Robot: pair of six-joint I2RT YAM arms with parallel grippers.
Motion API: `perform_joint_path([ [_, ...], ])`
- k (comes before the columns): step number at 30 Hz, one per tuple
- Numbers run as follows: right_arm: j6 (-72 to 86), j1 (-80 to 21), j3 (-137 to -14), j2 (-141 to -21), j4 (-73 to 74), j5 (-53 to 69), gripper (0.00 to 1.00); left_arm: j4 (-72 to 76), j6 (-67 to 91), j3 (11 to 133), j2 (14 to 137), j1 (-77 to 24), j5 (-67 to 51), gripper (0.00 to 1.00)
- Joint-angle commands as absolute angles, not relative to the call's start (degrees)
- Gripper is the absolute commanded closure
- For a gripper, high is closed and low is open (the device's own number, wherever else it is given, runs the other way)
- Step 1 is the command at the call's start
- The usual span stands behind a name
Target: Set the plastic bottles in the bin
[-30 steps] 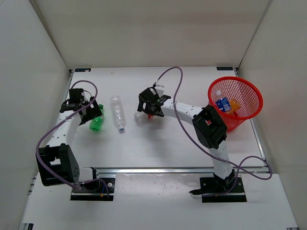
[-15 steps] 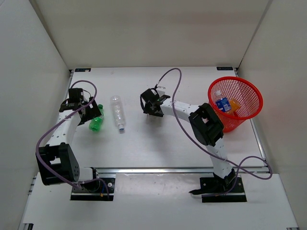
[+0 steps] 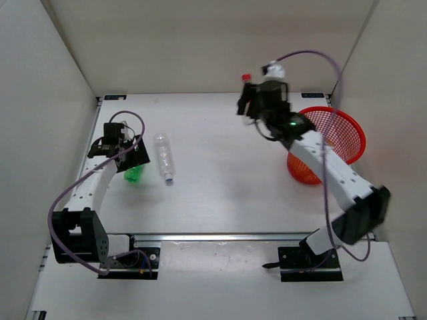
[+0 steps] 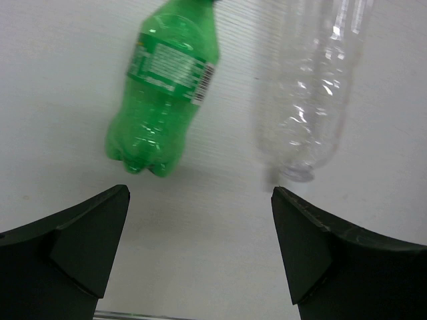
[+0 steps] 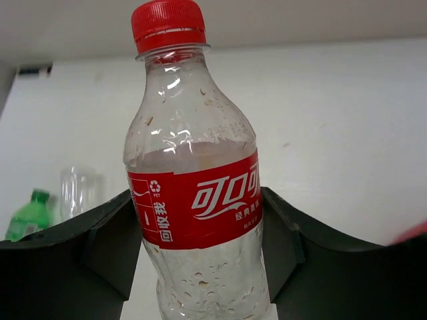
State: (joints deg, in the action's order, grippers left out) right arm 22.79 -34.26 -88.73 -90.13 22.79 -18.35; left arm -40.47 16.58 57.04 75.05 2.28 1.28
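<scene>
A red-labelled bottle (image 5: 193, 200) is held raised, clamped in the right gripper (image 3: 259, 103), just left of the red bin (image 3: 361, 131), which is partly hidden by the arm. 1 green bottle (image 4: 163, 93) and 1 clear bottle (image 4: 317, 93), both cut off at the frame edge, are seen lying below the spread-apart left gripper (image 4: 200, 247).

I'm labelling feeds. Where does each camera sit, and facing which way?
Top external: above and behind the bases, looking down; both arms show.
Left wrist: looks down at green bottle and clear bottle; left end effector open below.
Right wrist: faces across the table; right end effector clamps red-label bottle.
All three show the green bottle.
</scene>
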Motion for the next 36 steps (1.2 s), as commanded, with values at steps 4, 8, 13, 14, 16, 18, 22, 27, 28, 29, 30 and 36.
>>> perform_joint_path([
  [4,13.81,-15.77,-78.0,-71.57,25.68,-12.06,0.64,-41.75,17.93,57.57,69.7,-1.06,-0.09,0.01],
  [8,11.34,-3.1,-70.24,-67.59,24.61,-6.34,0.56,-41.31,18.54,57.48,71.18,-1.49,-0.96,0.01],
  [13,8.18,-0.26,-70.83,-67.76,26.1,-8.52,0.09,-41.49,18.9,58.27,73.65,-1.07,1.23,0.01],
  [14,7.65,-0.09,-71.27,-67.42,25.93,-8.96,0.01,-41.48,18.37,58.1,74.44,-0.1,2.01,0.01],
  [16,6.77,1.66,-73.12,-67.24,26.01,-8.71,0.01,-42.1,17.84,58.88,76.72,3.25,3.16,0.01],
  [18,6.33,2.81,-76.1,-67.67,27.94,-8.88,0.01,-41.93,16.19,59.33,78.65,3.78,2.82,0.01],
  [22,4.31,0.45,-81.81,-67.94,32.42,-8.17,0.02,-41.13,11.88,60.37,84.36,3.16,0.7,0.01],
  [27,4.56,-1.75,-82.8,-67.15,34.02,-3.62,0.01,-42.62,9.5,66.61,90.34,4.22,3.5,0.01],
  [28,4.83,-1.84,-82.01,-66.63,33.58,-2.3,0.01,-42.63,8.71,67.23,91.22,4.31,3.25,0.01],
  [29,5.01,-1.41,-81.57,-66.1,33.4,-1.76,0.01,-42.28,8.35,67.15,91.67,4.39,3.08,0.01],
  [30,5.27,-1.67,-81.21,-66.09,33.22,-1.58,0.01,-42.01,7.83,66.8,92.54,4.48,3.25,0.02],
  [36,6.94,-0.53,-78.67,-64.26,32.26,-0.44,0.01,-40.52,6.68,67.24,97.55,3.87,3.85,0.01],
])
